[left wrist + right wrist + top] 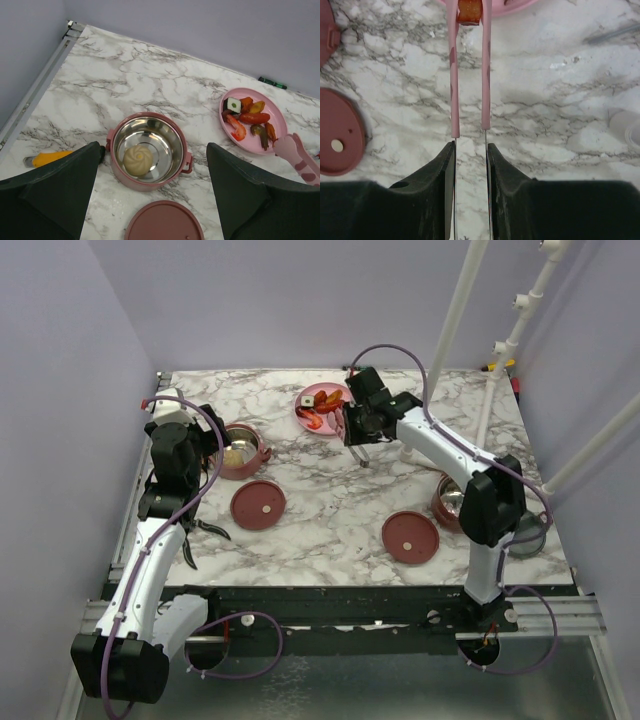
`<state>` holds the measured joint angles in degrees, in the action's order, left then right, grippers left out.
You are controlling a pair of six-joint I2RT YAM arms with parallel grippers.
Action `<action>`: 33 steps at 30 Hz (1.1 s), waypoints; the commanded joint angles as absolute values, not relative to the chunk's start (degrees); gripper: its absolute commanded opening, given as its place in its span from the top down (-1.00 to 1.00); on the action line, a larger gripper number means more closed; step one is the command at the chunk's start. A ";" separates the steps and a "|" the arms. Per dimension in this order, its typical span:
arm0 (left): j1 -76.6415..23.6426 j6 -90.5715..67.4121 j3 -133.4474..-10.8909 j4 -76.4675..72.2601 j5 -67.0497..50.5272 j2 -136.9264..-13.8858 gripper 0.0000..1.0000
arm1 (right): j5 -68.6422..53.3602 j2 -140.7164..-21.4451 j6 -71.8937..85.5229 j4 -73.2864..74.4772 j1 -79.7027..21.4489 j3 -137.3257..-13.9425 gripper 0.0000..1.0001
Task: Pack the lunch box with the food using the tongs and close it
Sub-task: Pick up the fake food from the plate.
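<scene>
On the table (330, 480), the plate (250, 92) of food (252, 118) sits at the back; left, a bowl (150, 116) holds the ball (137, 158); left lid (258, 504) and right lid (410, 537) lie nearer.

Two bowls (145, 186), two disc lids (258, 504), one plate (278, 117).

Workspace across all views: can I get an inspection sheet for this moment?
Surface: marble table, no spills seen.
Job's things: bun in left tier; second tier partly behind right arm; two disc lids lying flat; food on plate.
Clutter: pliers near left arm.
Pincers: left pincer open, facing left tier; right pincer shut on tongs, which pinch an orange piece.
Cables: purple cables along both arms.
Surroundings: lilac walls, white pipes right.
</scene>
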<state>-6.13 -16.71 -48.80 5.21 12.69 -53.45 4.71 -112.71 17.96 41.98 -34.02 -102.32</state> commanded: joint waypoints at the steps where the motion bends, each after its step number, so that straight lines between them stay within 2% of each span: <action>1: -6.30 -16.49 -48.08 3.89 12.39 -52.80 -0.77 | 2.60 -102.90 18.44 42.00 -33.78 -95.75 0.99; 7: -6.26 -16.55 -48.08 3.88 12.05 -53.34 -0.77 | 5.38 -90.67 21.97 46.27 -33.75 -84.16 0.99; 12: -6.27 -16.57 -47.99 3.93 12.03 -53.61 -0.77 | 10.51 -82.33 25.80 55.03 -33.71 -79.97 0.99; 22: -6.97 -16.83 -47.90 3.85 11.60 -54.48 -0.77 | 17.76 -69.63 32.99 70.96 -25.77 -76.82 0.99; 33: -7.85 -16.97 -47.94 3.90 11.01 -55.35 -0.77 | 22.47 -65.00 39.70 83.81 -25.31 -78.83 0.99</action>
<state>-7.33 -16.73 -48.38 5.21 12.47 -55.07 18.79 -67.96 36.12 76.84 -25.39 -77.54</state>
